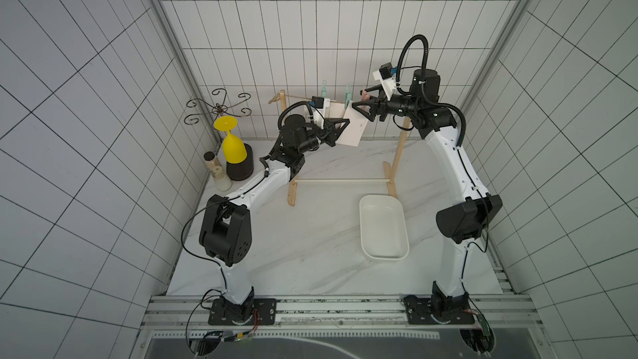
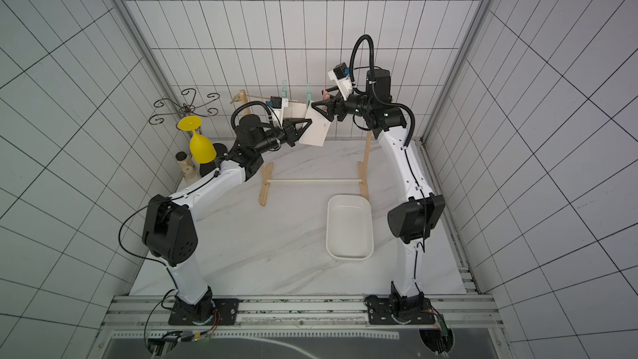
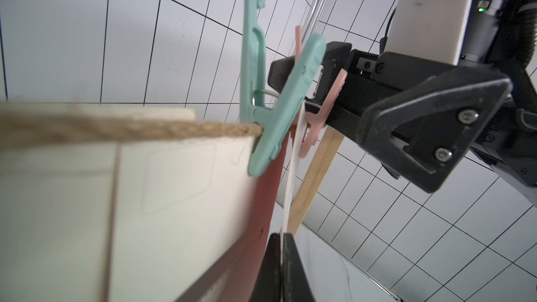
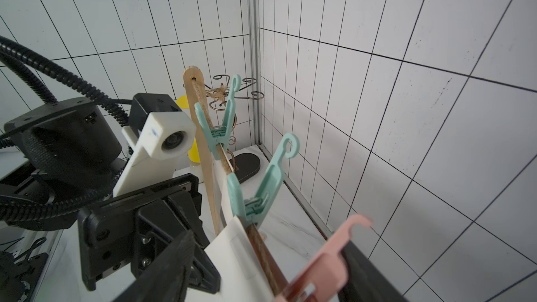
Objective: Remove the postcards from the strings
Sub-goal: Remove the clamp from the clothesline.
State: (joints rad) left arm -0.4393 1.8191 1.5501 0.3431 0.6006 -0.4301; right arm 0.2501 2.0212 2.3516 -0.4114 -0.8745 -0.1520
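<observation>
In the far left corner of the table (image 1: 310, 253) stand a curled wire hook stand (image 1: 218, 107) and a yellow goblet (image 1: 234, 148), upside down on a dark round base (image 1: 240, 171). The wooden frame (image 1: 401, 143) stands in the far half of the table. A jute rope (image 3: 139, 133) is strung between its two posts.

The left gripper (image 3: 281, 245) is raised in front of the rope. Its fingers are pressed together on the left edge of the right-hand postcard (image 1: 352, 131), which the left wrist view shows edge-on. In that view a cream postcard (image 3: 145, 199) hangs closest along the rope, with a red-brown card face (image 3: 263, 199) behind it.

On the rope sit a left teal peg (image 1: 324, 89), a middle teal peg (image 1: 348, 93) and a pink peg (image 4: 328, 254) at the top of the right-hand postcard.

The right gripper (image 1: 361, 101) stands with its jaws wide on either side of the pink peg's handles. One finger lies against a handle; whether it presses cannot be told.

Right of the table's middle, just in front of the frame's right foot, lies a white tray (image 1: 384, 257).
</observation>
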